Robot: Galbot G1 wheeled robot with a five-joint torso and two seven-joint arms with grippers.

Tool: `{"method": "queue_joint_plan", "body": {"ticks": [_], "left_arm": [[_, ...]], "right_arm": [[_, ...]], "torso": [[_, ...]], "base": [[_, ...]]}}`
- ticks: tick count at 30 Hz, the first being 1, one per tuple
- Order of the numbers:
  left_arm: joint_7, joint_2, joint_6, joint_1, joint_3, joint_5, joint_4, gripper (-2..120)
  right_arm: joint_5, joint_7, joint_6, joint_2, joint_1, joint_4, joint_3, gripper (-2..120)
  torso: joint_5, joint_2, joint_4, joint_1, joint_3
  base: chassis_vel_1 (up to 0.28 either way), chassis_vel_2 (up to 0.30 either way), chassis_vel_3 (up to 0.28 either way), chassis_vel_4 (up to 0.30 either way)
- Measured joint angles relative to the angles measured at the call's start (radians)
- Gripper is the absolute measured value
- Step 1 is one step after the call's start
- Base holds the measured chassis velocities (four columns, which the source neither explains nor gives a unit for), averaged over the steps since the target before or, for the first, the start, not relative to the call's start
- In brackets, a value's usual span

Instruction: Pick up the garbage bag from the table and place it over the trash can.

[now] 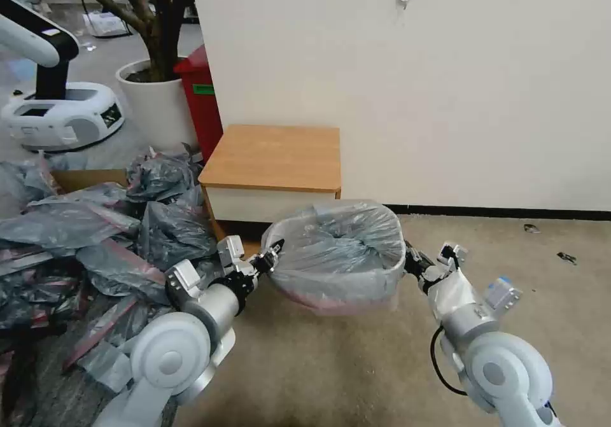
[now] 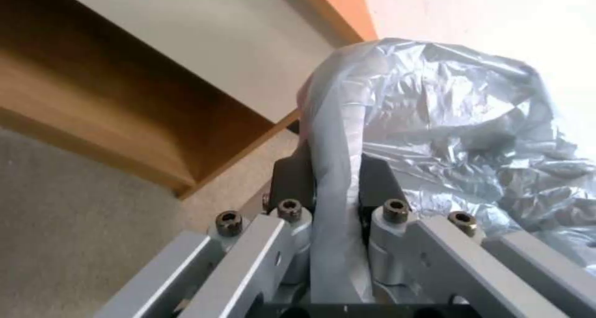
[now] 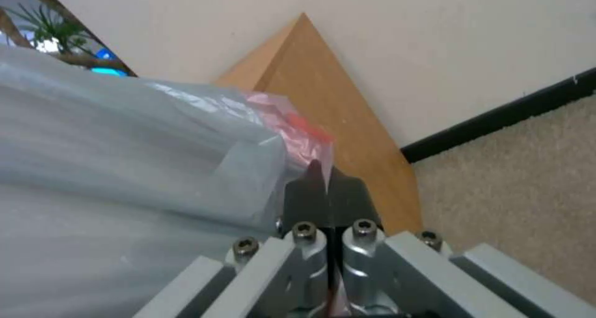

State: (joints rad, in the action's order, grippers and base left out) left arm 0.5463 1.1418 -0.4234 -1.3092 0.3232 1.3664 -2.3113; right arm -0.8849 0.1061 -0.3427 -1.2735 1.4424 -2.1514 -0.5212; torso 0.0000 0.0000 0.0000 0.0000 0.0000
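Both hands hold the garbage bag stretched over the trash can on the carpet, just in front of the wooden surface.

On the left, a heap of darker grey bags (image 1: 95, 236) lies on the floor. The left hand (image 1: 273, 253) pinches the garbage bag (image 1: 340, 249) at its left edge, fingers (image 2: 292, 178) clamped on a fold. The bag covers the trash can (image 1: 382, 296); behind stands the surface (image 1: 273, 156). The right hand (image 1: 410, 263) grips the bag's right edge, fingers (image 3: 304, 199) closed on its pink band.
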Motion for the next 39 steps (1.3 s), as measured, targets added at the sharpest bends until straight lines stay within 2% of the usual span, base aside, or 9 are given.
{"method": "queue_joint_plan", "body": {"ticks": [13,20,24,29,32,34,36,37,39], "left_arm": [[-0.021,-0.014,-0.003,-0.001,0.027,0.025,-0.014,7],[-0.021,-0.016,-0.005,-0.002,0.029,0.01,-0.015,7],[-0.027,-0.031,-0.013,0.007,0.022,-0.111,0.018,7],[-0.029,-0.037,-0.017,0.014,0.02,-0.152,0.039,7],[-0.029,-0.04,-0.017,0.019,0.011,-0.19,0.056,7],[-0.031,-0.043,-0.017,0.02,0.006,-0.21,0.061,7],[-0.042,-0.057,-0.015,0.02,-0.01,-0.263,0.067,7],[-0.042,-0.057,-0.015,0.02,-0.01,-0.263,0.067,7],[-0.058,-0.079,-0.01,0.023,-0.032,-0.323,0.069,7]], "right_arm": [[0.069,-0.024,0.015,0.001,-0.017,0.085,0.003,0],[0.061,-0.019,0.004,0.0,-0.006,0.048,-0.003,0],[-0.008,0.003,-0.007,0.006,0.033,-0.028,-0.03,22],[-0.076,0.01,-0.009,0.016,0.06,-0.073,-0.053,37],[-0.108,0.026,-0.008,0.021,0.068,-0.116,-0.074,52],[-0.117,0.036,-0.008,0.027,0.067,-0.141,-0.081,54],[-0.126,0.054,-0.017,0.064,0.049,-0.2,-0.085,64],[-0.126,0.054,-0.017,0.064,0.049,-0.2,-0.085,64],[-0.124,0.059,-0.041,0.145,-0.002,-0.266,-0.063,73]], "torso": [[0.0001,0.0,-0.0001,0.0,0.0],[0.0,0.0,0.0,0.0,0.0],[0.0,0.0,0.0,0.0,0.0],[-0.0001,0.0,0.0,0.0,0.0],[0.0001,0.0,-0.0002,0.0,0.0],[0.0001,0.0,-0.0002,0.0,0.0],[0.0,0.0,-0.0002,0.0,0.0],[0.0,0.0,-0.0002,0.0,0.0],[0.0,0.0,-0.0001,0.0,0.0]], "base": [[0.0,0.0,0.0,0.0],[0.0,0.0,0.0,0.0],[0.0,0.0,0.0,0.0],[0.0,0.0,0.0,0.0],[0.0,0.0,0.0,0.0],[0.0,0.0,0.0,0.0],[0.0,0.0,0.0,0.0],[0.0,0.0,0.0,0.0],[0.0,0.0,0.0,0.0]]}}
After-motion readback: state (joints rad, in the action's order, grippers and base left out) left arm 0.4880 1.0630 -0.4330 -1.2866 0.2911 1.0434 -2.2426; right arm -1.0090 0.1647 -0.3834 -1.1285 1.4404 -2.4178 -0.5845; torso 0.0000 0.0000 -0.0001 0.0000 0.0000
